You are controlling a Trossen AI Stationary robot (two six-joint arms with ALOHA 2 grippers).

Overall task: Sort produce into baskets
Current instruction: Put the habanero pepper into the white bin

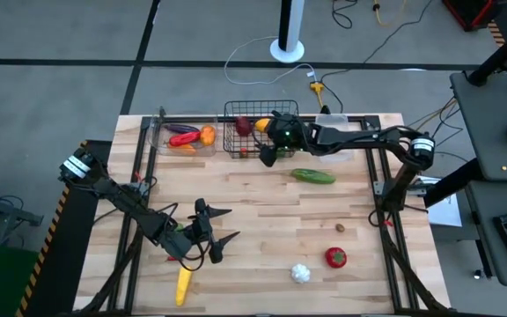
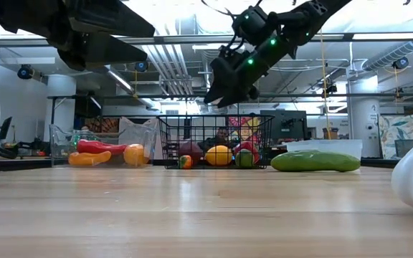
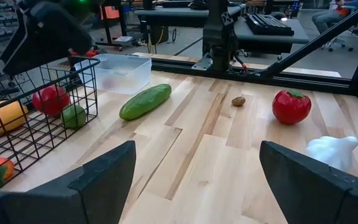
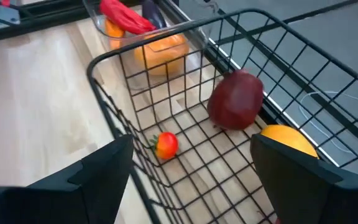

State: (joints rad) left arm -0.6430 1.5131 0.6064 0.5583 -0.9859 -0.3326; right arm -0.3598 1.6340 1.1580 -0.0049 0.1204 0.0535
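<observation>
The desk [image 1: 262, 220] is the biggest thing here, and the black wire basket [image 1: 258, 136] at its far edge serves as the landmark. Just beside the basket on one side stands the wide clear bin [image 1: 183, 134], holding a red pepper, an orange and an eggplant; on the other side, under the right arm, sits the smaller clear bin [image 2: 321, 147].

The right claw [image 1: 268, 151] hangs over the basket's near rim, fingers spread wide and empty; its wrist view looks down on a dark red fruit [image 4: 236, 99], an orange fruit [image 4: 288, 142] and a small tomato [image 4: 166, 144] already lying inside. Judging by this, a grasp looks to be starting, so the sound move is to get a firm hold, then lift straight up clear of the wire rim before swinging away, so no finger snags the mesh.

The left claw [image 1: 209, 231] waits well in front of the basket, also open with nothing in it.

The cucumber [image 1: 313, 176] lies nearest the basket, just in front of the smaller bin, and looks the natural next pick: come down across its narrow width, near the middle, since a round body may roll. Farther from the basket lie the red tomato [image 1: 335, 257], the white garlic [image 1: 300, 273], the yellow corn [image 1: 183, 285] and a tiny brown piece [image 1: 341, 227].
</observation>
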